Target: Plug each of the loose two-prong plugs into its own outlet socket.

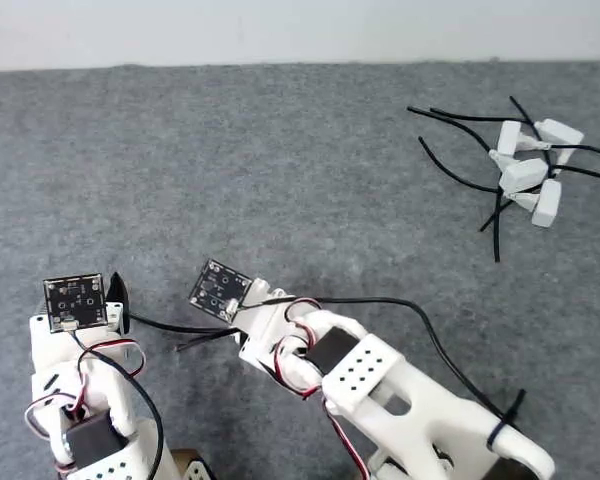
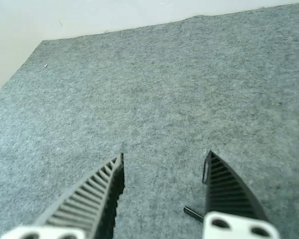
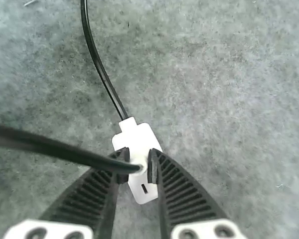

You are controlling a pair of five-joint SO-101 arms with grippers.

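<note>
Plug (image 3: 135, 149): white, black-corded, was held over grey mat (image 3: 229, 74).
Right gripper (image 3: 137, 167): was closed narrowly around that plug.
Left gripper (image 2: 164, 164): stood wide apart, gripping nothing, over mat.
Other plugs (image 1: 528, 172): lay tangled at far right, well apart from both arms.

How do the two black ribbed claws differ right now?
The black ribbed left gripper is open wide; the black ribbed right gripper is pinched shut. The left gripper holds nothing, while the right gripper clamps a small white plastic connector on a thin black cord. Both are above the grey felt mat.
</note>
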